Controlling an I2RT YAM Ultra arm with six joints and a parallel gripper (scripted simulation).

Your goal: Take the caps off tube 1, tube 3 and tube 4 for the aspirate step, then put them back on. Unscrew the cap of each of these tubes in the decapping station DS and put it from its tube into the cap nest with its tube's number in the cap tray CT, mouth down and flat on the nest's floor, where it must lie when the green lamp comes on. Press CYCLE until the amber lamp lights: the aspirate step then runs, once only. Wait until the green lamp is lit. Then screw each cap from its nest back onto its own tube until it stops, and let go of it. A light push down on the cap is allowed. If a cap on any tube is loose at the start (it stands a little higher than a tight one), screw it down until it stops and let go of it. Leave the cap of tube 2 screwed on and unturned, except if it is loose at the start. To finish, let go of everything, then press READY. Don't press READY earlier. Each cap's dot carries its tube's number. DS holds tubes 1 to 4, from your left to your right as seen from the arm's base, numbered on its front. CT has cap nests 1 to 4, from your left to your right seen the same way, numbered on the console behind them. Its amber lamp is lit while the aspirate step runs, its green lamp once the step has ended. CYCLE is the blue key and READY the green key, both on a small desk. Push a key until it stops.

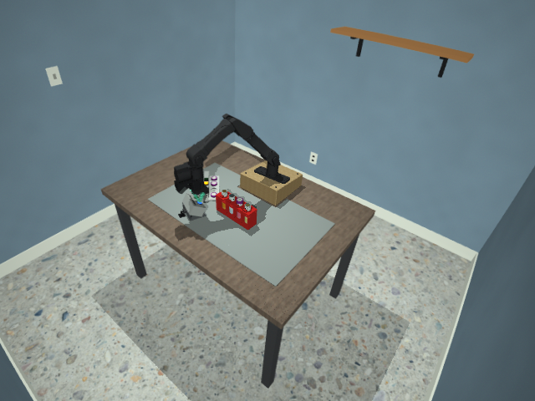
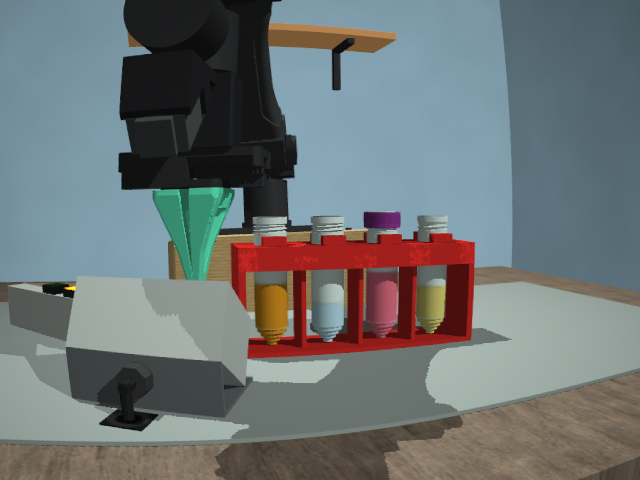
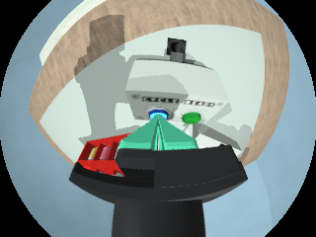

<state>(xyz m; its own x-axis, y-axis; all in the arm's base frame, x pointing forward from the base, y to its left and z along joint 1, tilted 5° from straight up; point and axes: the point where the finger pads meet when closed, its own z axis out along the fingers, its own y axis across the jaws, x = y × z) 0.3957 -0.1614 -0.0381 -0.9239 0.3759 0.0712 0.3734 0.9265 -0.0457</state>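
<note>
My gripper [image 1: 199,200] [image 2: 195,273] [image 3: 158,118] is shut and empty. Its green fingertips point straight down onto the blue CYCLE key [image 3: 157,114] on the grey desk [image 1: 193,210] [image 2: 155,320] [image 3: 172,75]. The green READY key [image 3: 192,118] lies just beside it, untouched. The red decapping station [image 1: 236,210] [image 2: 351,255] holds the tubes. The orange, light blue and yellow tubes stand open. The pink tube keeps its purple cap [image 2: 381,219]. Purple caps [image 1: 213,186] lie in the white cap tray behind the desk. An amber lamp [image 1: 205,182] [image 2: 69,290] glows there.
The arm's wooden base box [image 1: 271,185] [image 2: 217,258] stands behind the station. A black knob [image 2: 126,390] sticks out of the desk's front. Everything stands on a grey mat [image 1: 267,241] [image 2: 542,330] on the wooden table [image 1: 341,207].
</note>
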